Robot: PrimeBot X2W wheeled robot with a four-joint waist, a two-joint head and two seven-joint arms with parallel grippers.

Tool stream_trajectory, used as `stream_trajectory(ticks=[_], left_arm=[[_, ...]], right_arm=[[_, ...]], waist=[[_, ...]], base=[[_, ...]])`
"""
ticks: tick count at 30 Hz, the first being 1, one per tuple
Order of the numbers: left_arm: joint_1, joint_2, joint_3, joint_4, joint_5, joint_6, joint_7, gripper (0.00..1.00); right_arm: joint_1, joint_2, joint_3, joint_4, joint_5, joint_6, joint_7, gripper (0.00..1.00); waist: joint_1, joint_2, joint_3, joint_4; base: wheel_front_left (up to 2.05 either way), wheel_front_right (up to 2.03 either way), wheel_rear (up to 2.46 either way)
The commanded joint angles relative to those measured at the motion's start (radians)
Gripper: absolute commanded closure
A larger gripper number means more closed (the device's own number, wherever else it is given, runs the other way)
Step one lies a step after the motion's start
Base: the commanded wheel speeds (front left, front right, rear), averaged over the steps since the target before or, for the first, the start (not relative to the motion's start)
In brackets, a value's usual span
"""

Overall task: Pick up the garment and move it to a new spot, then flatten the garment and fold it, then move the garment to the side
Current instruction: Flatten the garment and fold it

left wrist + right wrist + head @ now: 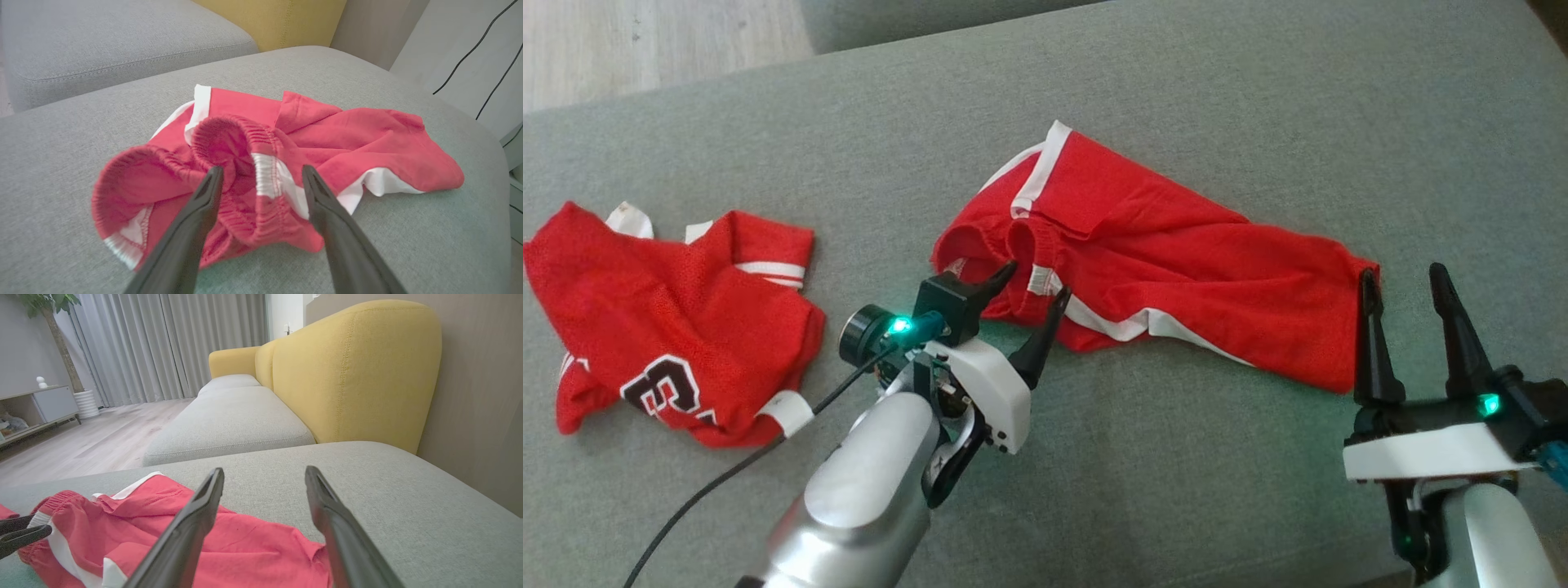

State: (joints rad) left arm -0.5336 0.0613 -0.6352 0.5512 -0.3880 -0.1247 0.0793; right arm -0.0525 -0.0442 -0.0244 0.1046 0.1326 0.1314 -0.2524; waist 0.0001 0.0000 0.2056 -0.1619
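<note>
My left gripper (1037, 279) sits just left of frame centre in the head view, jaws spread wide w/ nothing pinched btwn them. Its tips are at the bunched elastic waistband (245, 130) of the red shorts (1168, 261). In the left wrist view the two fingers straddle that waistband's white stripe, one on each side; can't tell if they actually press the cloth. The shorts lie rumpled across the middle of the grey cushion (1241, 98), running from centre frame down toward the right, white trim along the lower edge. My right gripper (1403, 271) is at the lower right, also wide open and holding nothing. Its inner finger is over the shorts' right-hand end and its outer finger over bare cushion just beside the fabric. A second red piece, a jersey (670, 327) w/ dark lettering and white trim, lies crumpled at the left edge, well apart from the shorts. A black cable (727, 474) runs from my left wrist down to the bottom edge. In the right wrist view a yellow sofa back (355, 371) stands at the upper right and grey curtains (163, 343) hang at the upper left.
</note>
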Motion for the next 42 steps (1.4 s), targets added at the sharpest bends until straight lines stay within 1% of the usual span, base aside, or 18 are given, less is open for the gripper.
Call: stream_trajectory(ticks=[1, 2, 3, 9, 16, 19, 21, 25, 30, 35, 38, 42], left_arm=[[-0.048, 0.016, 0.022, -0.019, -0.005, -0.005, 0.003, 0.24], [-0.050, 0.016, 0.021, -0.016, -0.007, -0.005, 0.003, 0.57], [-0.051, 0.016, 0.019, -0.013, -0.008, -0.005, 0.002, 1.00], [-0.047, 0.012, 0.012, -0.008, -0.022, -0.004, -0.029, 1.00], [-0.014, 0.008, 0.023, -0.029, -0.039, 0.022, -0.081, 1.00], [-0.010, 0.012, 0.032, -0.037, -0.053, 0.022, -0.094, 1.00], [-0.013, 0.015, 0.036, -0.037, -0.074, 0.017, -0.087, 1.00], [-0.038, 0.036, 0.032, -0.028, -0.097, 0.007, -0.054, 1.00], [-0.067, 0.058, 0.034, -0.007, -0.139, 0.001, -0.007, 1.00], [-0.094, 0.075, 0.021, 0.008, -0.151, -0.002, 0.011, 1.00], [-0.099, 0.080, 0.016, 0.014, -0.159, -0.003, 0.011, 1.00], [-0.104, 0.081, 0.015, 0.020, -0.171, -0.003, 0.004, 1.00]], right_arm=[[-0.028, -0.006, 0.023, -0.027, 0.003, -0.001, -0.009, 0.00], [-0.027, -0.006, 0.023, -0.027, 0.003, -0.001, -0.009, 0.00], [-0.026, -0.006, 0.022, -0.026, 0.002, -0.001, -0.009, 0.00], [-0.022, -0.006, 0.017, -0.020, -0.007, -0.001, -0.009, 0.00], [0.031, -0.006, 0.010, -0.022, -0.037, -0.001, -0.009, 0.00], [0.059, -0.006, 0.012, -0.012, -0.051, -0.001, -0.009, 0.00], [0.070, -0.006, 0.012, 0.002, -0.052, -0.001, -0.009, 0.00], [0.084, -0.006, 0.047, 0.050, -0.076, -0.001, -0.009, 0.00], [0.076, -0.006, 0.074, 0.122, -0.087, -0.001, 0.015, 0.00], [0.071, -0.006, 0.102, 0.178, -0.086, -0.001, 0.040, 0.00], [0.065, -0.006, 0.102, 0.206, -0.097, -0.001, 0.053, 0.00], [0.049, -0.006, 0.073, 0.239, -0.109, -0.001, 0.074, 0.00]], waist=[[-0.0001, 0.0000, 0.002, -0.004], [-0.0001, 0.0000, 0.002, -0.005], [-0.0001, 0.0000, 0.002, -0.005], [-0.0001, 0.0000, -0.008, 0.000], [-0.0001, 0.0000, -0.024, 0.011], [-0.0001, 0.0000, -0.028, 0.013], [-0.0001, 0.0000, -0.032, 0.014], [-0.0001, 0.0000, -0.044, 0.009], [-0.0001, 0.0000, -0.060, -0.010], [-0.0001, 0.0000, -0.070, -0.023], [-0.0001, 0.0000, -0.073, -0.029], [-0.0001, 0.0000, -0.076, -0.027]], base=[[0.00, 0.00, 0.00], [0.00, 0.00, 0.00], [0.00, 0.00, 0.00], [0.00, 0.00, 0.00], [0.00, 0.00, 0.00], [0.00, 0.00, 0.00], [0.00, 0.00, 0.00], [0.00, 0.00, 0.00], [0.00, 0.00, 0.00], [0.00, 0.00, 0.00], [0.00, 0.00, 0.00], [0.00, 0.00, 0.00]])
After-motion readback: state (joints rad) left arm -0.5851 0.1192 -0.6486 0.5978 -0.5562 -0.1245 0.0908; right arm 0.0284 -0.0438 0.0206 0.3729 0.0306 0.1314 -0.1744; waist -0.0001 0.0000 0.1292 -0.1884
